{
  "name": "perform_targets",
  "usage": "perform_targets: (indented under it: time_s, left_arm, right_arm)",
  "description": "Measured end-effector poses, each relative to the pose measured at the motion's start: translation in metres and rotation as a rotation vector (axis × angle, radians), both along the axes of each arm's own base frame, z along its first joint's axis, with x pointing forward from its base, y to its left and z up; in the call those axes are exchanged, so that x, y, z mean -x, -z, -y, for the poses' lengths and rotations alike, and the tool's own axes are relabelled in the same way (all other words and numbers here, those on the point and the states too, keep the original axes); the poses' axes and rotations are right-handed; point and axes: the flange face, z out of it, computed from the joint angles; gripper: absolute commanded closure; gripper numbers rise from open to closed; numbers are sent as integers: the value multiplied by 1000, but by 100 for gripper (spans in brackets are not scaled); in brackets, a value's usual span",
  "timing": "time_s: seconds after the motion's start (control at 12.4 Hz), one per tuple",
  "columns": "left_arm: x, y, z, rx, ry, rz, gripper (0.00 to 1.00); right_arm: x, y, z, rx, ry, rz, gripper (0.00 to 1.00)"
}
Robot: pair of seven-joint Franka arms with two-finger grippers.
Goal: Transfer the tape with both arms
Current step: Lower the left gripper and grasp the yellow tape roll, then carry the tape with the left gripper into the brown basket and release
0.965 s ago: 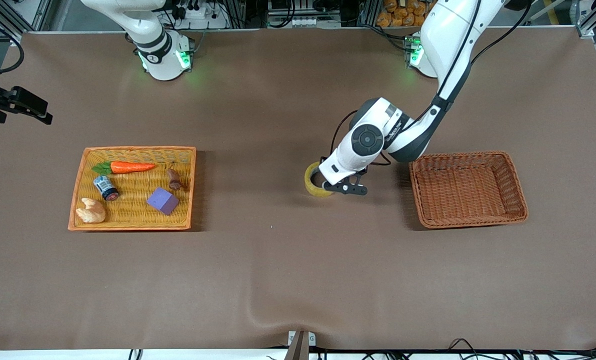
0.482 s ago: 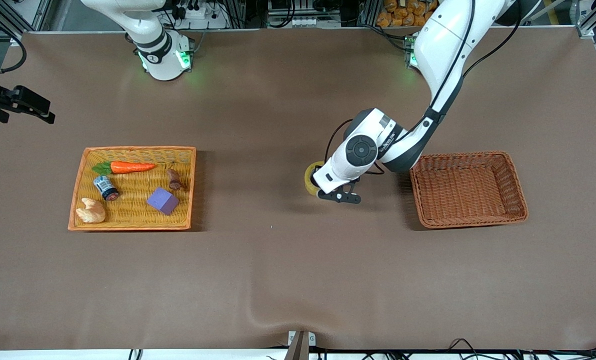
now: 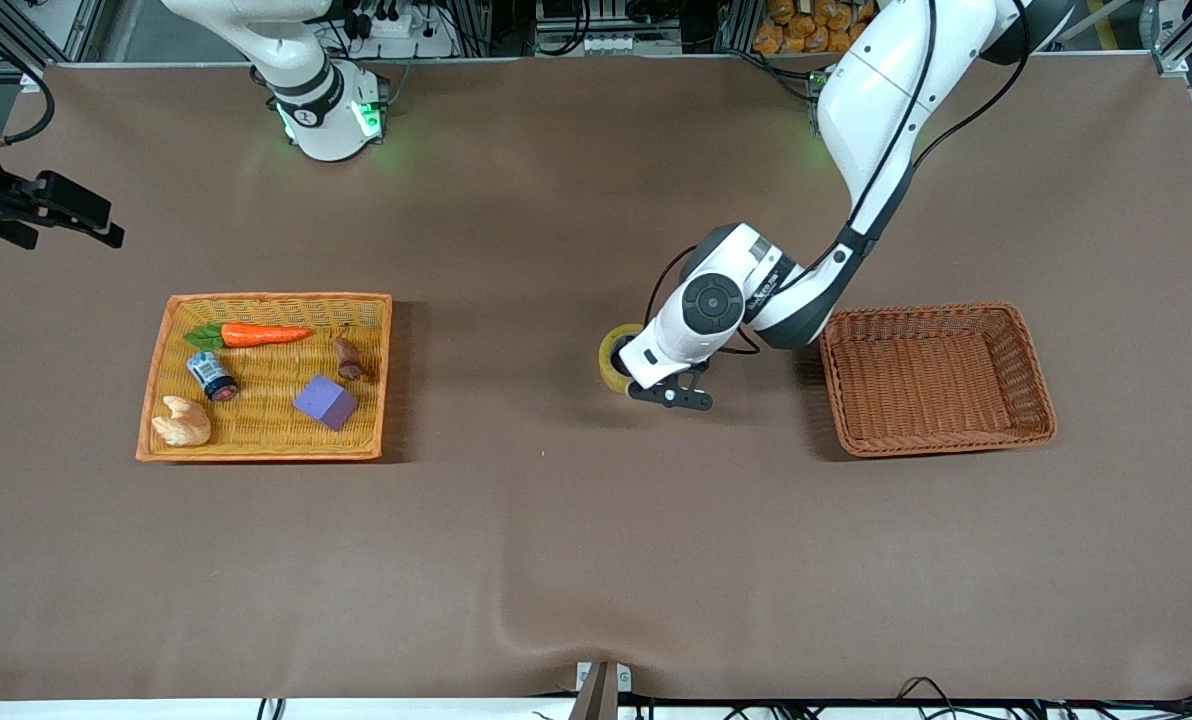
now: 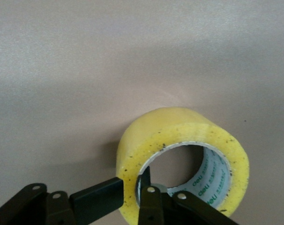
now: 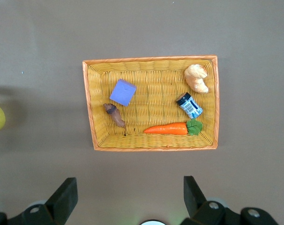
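Altogether the brown tabletop [image 3: 556, 560] carries one roll of tape [image 3: 610, 360], two baskets and five small things. The tape lies flat near the middle of the tabletop, close to the darker brown wicker basket [image 3: 1041, 400], which sits toward the left arm's end. The left gripper [image 4: 132, 199] is clenched on the roll's wall, one finger [image 4: 97, 199] outside the yellow band and the other inside the pale core. From the front, the left arm's wrist covers most of the roll, and only a yellow arc shows. In the left wrist view the lowest part of the roll is cut off by the frame.

The orange-rimmed flat basket [image 3: 152, 400], toward the right arm's end, holds one carrot [image 3: 261, 334], one purple cube [image 3: 325, 402], one small dark can [image 3: 211, 375], one pale lumpy piece [image 3: 182, 421] and one small brown piece [image 3: 348, 359], the last too small to identify.

The right gripper [image 5: 128, 199] waits high over that basket, its fingers spread wide and holding nothing; in the front view it appears only as a dark shape at the picture's edge.
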Motion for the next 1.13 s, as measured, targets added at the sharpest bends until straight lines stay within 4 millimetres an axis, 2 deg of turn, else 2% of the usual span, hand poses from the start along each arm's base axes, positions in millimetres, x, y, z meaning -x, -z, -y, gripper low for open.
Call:
perform_targets:
  time_s: [0.08, 0.32, 0.48, 0.72, 0.88, 1.05, 1.13]
  left_arm:
    - [0, 0, 0, 0, 0, 0, 77]
    - [1, 2, 1, -3, 5, 1, 64]
    - [1, 2, 1, -4, 7, 3, 60]
    - [0, 5, -1, -8, 6, 1, 62]
    - [2, 14, -2, -15, 7, -11, 70]
    - [4, 24, -3, -21, 7, -25, 100]
    - [4, 26, -3, -21, 7, -26, 100]
  right_arm:
    - [0, 0, 0, 3, -1, 0, 0]
    - [0, 0, 1, 16, -3, 0, 0]
    - [0, 0, 1, 26, -5, 2, 0]
    - [0, -4, 0, 28, -8, 11, 0]
    - [0, -4, 1, 29, -14, 11, 0]
    - [0, -4, 3, 28, -34, 12, 0]
    - [0, -4, 3, 28, -38, 12, 0]
